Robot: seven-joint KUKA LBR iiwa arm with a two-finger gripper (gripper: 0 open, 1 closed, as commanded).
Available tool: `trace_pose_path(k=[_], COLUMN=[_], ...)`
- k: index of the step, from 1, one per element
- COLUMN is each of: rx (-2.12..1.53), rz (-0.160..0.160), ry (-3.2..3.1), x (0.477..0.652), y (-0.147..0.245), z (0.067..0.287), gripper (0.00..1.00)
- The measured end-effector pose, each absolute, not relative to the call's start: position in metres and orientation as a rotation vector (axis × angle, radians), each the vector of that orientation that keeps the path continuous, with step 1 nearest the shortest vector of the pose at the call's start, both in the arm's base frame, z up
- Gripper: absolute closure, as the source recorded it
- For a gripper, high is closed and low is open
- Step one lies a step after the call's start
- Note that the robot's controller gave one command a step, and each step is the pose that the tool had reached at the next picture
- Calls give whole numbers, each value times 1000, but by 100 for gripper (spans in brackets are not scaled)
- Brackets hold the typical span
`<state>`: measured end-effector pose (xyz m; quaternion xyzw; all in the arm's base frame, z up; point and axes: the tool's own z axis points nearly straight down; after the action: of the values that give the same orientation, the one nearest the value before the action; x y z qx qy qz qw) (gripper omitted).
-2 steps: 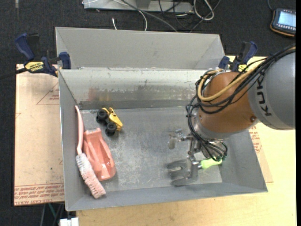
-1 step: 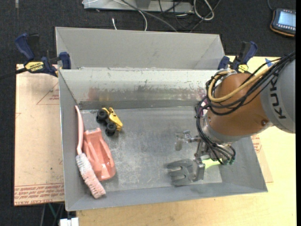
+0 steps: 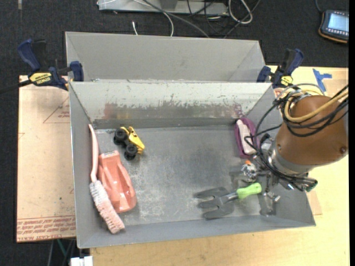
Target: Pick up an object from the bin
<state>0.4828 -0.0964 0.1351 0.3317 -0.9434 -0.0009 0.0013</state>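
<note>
My gripper (image 3: 258, 188) is low in the bin's near right corner and is open. One finger (image 3: 247, 172) stands behind and the other finger (image 3: 269, 203) in front of the green handle of a grey plier-like tool (image 3: 217, 199). That tool lies flat on the floor with its grey forked end pointing left. A pink and purple tube-shaped thing (image 3: 243, 137) leans on the right wall just behind the gripper.
A yellow toy truck with black wheels (image 3: 128, 142) sits at the back left. A salmon-pink plastic piece (image 3: 117, 182) and a pink long-handled brush (image 3: 105, 206) lie along the left wall. The orange-brown wrist cover and cables hang over the right rim.
</note>
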Motion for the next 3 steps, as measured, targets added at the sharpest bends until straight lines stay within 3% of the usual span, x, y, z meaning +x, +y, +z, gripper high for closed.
trace_pose_path(k=[1,2,3], rx=[965,1056,1056], rz=[-2,7,7], ry=[-3019,-2972,-2972], x=[487,511,511], y=[-36,-119,-119], z=[72,70,70], gripper=[0,100,100])
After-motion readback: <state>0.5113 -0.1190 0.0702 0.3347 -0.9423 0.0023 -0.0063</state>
